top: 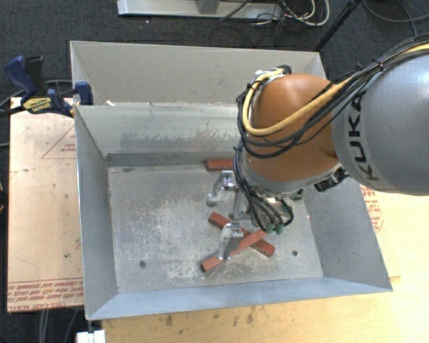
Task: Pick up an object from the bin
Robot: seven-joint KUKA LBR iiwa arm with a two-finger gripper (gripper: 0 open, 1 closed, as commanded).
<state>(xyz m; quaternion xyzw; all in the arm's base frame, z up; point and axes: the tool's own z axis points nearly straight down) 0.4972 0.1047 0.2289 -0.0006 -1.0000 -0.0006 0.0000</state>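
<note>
Grey metal bin (150, 213) recorded, its floor scuffed and largely bare. The arm (393, 127) is seen reaching in from the right. Its orange cover (300, 120), looped with cables, is hung over the right-centre of the bin floor.

The pincer (230, 240) is pointed downward below the cover and set low over the near-centre of the floor. Whether it is wide or narrow cannot be told from this angle.

Two flat red-brown bars are found crossed right at the pincer:
- The near bar (210, 264) is laid slantwise, its free end toward the near left.
- The crossing bar (261, 246) is laid from far left to near right, its right end just below the cover.
- One is seen lying across the other. The pincer is placed at their crossing, but contact cannot be confirmed.

A third red-brown bar (219, 164) is noted lying flat at the foot of the far wall, well apart from the crossed pair.
</note>
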